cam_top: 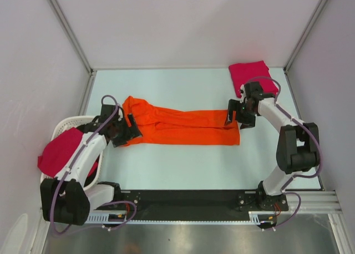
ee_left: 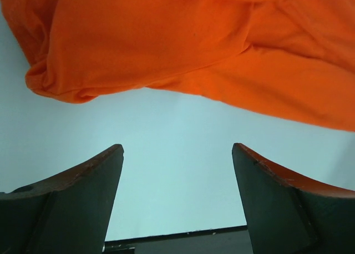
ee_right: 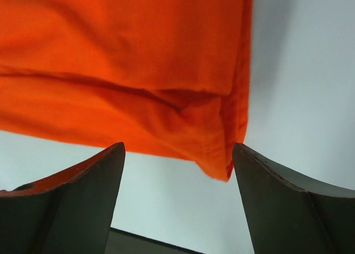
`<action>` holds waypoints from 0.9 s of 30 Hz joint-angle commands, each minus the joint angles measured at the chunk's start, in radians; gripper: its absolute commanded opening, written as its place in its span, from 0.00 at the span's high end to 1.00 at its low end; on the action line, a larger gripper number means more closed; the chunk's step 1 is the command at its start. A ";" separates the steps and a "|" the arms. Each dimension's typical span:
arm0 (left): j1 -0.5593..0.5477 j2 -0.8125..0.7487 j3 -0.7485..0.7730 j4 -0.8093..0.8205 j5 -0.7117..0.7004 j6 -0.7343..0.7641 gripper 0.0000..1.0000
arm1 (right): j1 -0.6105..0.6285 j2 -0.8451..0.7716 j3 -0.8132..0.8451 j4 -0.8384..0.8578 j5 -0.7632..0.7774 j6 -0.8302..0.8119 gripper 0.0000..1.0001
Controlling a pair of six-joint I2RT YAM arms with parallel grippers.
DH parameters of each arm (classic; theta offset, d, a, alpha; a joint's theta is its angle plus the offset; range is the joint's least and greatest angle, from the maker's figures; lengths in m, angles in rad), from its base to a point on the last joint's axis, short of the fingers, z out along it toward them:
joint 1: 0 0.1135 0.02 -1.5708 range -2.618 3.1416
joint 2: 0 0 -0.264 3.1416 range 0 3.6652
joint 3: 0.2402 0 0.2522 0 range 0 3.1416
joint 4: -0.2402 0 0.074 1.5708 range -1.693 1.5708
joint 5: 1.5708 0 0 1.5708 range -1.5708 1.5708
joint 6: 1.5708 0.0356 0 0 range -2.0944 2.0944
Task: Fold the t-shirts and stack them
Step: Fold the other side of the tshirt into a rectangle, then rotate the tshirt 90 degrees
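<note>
The counter is carrying the orange t-shirt, lying in a long band across its middle. One crimson t-shirt is draping over the white basket at left; a folded crimson t-shirt is sitting far right. I am holding my left jaws and my right jaws spread, empty, at the band's ends.

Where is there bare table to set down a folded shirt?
Free: the far strip between the orange t-shirt and the back wall, left of the folded crimson t-shirt; also the near strip between it and the black base rail. Crowded: both shirt ends, at the left gripper and right gripper.
</note>
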 commanded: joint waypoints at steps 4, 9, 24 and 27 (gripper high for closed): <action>0.066 -0.050 0.023 0.008 0.018 -0.012 0.13 | -0.175 0.105 0.092 0.043 -0.069 -0.012 0.17; 0.066 -0.006 0.028 0.000 0.040 0.017 0.13 | -0.187 0.222 0.188 0.041 -0.075 -0.015 0.17; 0.066 0.051 -0.017 0.060 0.038 0.045 0.12 | -0.189 0.463 0.299 0.112 -0.221 0.010 0.20; 0.066 0.054 -0.012 0.060 0.032 0.047 0.12 | -0.178 0.503 0.325 0.115 -0.261 0.015 0.22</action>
